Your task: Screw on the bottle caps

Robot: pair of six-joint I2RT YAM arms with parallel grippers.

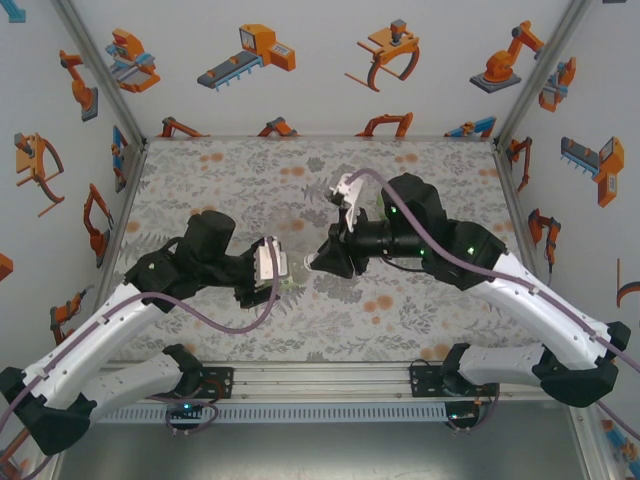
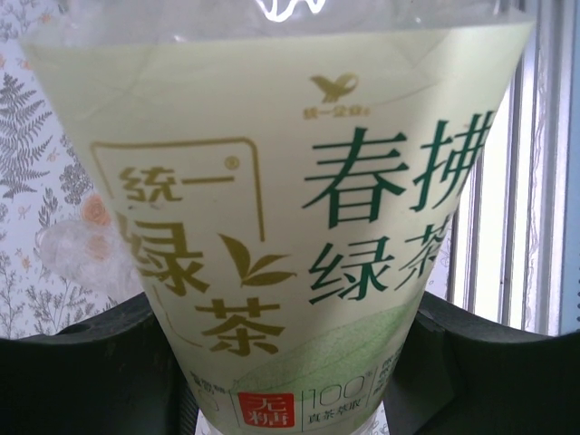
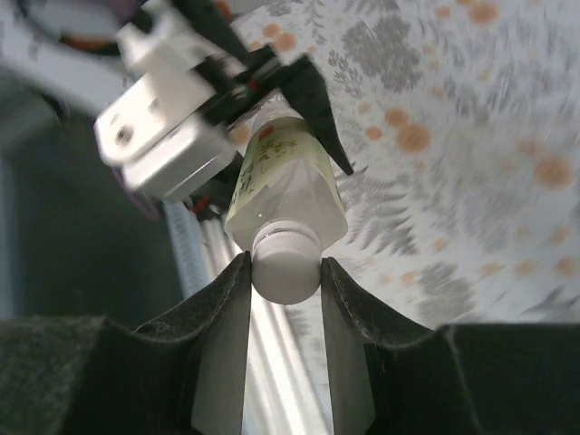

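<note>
Left tool (image 2: pixel 290 385) tight around the labelled bottle (image 2: pixel 290 227), right tool (image 3: pixel 285 276) tight on its white cap (image 3: pixel 285 254), threads hidden.

1 slim clear plastic bottle (image 2: pixel 290 227) w/ pale yellow-green label, green & gold Chinese print, held off the tabletop by left claw (image 2: pixel 290 394) round its body, neck toward right claw (image 3: pixel 285 272). Small round white plastic cap (image 3: pixel 285 261) sits on the neck, pinched betw. right claw's fingers

Floral mat (image 1: pixel 250 170) lies between robot-printed walls (image 1: pixel 320 100).
</note>
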